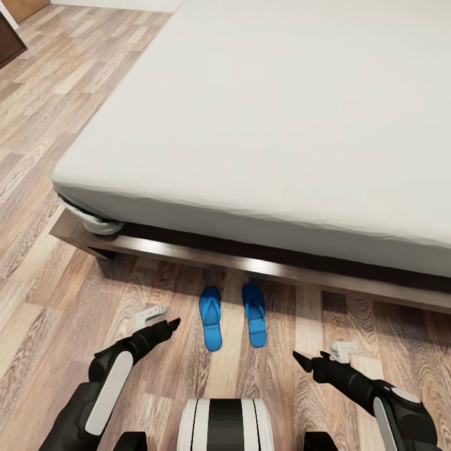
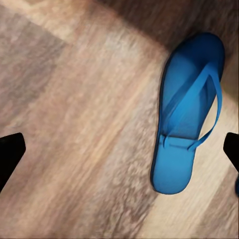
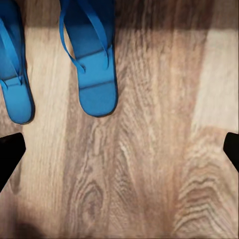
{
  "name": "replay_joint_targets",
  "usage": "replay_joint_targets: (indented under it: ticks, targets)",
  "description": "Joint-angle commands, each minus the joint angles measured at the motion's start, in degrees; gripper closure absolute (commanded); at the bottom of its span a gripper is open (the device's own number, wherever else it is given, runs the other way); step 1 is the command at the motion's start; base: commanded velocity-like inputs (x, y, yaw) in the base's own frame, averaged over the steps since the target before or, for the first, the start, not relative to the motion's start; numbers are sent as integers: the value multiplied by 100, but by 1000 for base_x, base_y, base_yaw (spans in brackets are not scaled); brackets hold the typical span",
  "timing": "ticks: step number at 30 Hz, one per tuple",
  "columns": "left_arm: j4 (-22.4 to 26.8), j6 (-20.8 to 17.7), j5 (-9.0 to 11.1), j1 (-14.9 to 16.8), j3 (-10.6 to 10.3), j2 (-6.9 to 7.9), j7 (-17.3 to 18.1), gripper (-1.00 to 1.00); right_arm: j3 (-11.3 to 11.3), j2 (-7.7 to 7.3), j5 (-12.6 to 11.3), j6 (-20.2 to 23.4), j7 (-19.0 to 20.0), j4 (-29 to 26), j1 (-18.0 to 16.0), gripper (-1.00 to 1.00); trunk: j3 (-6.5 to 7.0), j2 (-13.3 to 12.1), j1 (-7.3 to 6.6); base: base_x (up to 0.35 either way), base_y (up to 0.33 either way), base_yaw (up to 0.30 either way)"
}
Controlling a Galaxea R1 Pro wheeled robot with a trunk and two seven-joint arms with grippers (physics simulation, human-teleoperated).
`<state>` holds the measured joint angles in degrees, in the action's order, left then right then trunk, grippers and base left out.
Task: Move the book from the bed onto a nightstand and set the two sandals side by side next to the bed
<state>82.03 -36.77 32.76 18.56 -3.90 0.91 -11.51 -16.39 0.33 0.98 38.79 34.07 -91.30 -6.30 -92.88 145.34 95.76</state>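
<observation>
The bed [image 1: 269,113] carries a smooth, pale grey-white mattress on a low dark brown wooden frame, standing on a wood-plank floor [image 1: 56,125] with visible grain. Two glossy blue sandals [image 1: 233,316], thong-strapped, lie side by side on the floor just beside the frame. The left gripper [image 1: 164,321] and right gripper [image 1: 313,358] hover wide, holding nothing; no writing shows.

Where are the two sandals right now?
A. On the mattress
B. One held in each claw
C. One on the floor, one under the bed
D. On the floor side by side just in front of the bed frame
D: both blue sandals lie next to each other on the wood floor beside the bed, with the left claw and right claw open and empty.
</observation>
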Motion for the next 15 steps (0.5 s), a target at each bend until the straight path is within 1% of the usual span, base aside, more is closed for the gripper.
replay_joint_targets:
  ticks: [1, 2, 3, 4, 5, 6, 7, 9, 10, 12, 15]
  targets:
    - [112, -145, 80, -46, -22, -10, -60, -100, -21, -92, 12, 46, 117, -24, 23, -100, -3, 1, -1, 0, 0, 0]
    - [212, -261, 119, -100, -31, -25, -64, -100, -28, -169, 15, 66, 184, -41, 44, -100, -3, 1, -1, 0, 0, 0]
    - [212, -261, 119, -100, -31, -25, -64, -100, -28, -169, 15, 66, 184, -41, 44, -100, -3, 1, -1, 0, 0, 0]
    - [306, -361, 178, -156, -37, -38, -68, -100, -34, -233, 24, 101, 237, -54, 61, -100, -3, 1, -1, 0, 0, 0]
    - [306, -361, 178, -156, -37, -38, -68, -100, -34, -233, 24, 101, 237, -54, 61, -100, -3, 1, -1, 0, 0, 0]
    - [390, -443, 252, -210, -39, -47, -72, -100, -40, -285, 33, 147, 276, -64, 75, -100, -3, 1, -1, 0, 0, 0]
    - [390, -443, 252, -210, -39, -47, -72, -100, -40, -285, 33, 147, 276, -64, 75, -100, -3, 1, -1, 0, 0, 0]
    - [527, -561, 421, -303, -40, -58, -83, -100, -51, -360, 51, 244, 326, -78, 93, -100, -3, 1, -1, 0, 0, 0]
    - [527, -561, 421, -303, -40, -58, -83, -100, -51, -360, 51, 244, 326, -78, 93, -100, -3, 1, -1, 0, 0, 0]
    - [621, -638, 567, -368, -33, -63, -99, -100, -81, -410, 69, 317, 352, -88, 103, -100, -3, 1, -1, 0, 0, 0]
    - [657, -666, 625, -392, -26, -65, -108, -100, -106, -429, 76, 344, 362, -92, 103, -100, -3, 1, -1, 0, 0, 0]
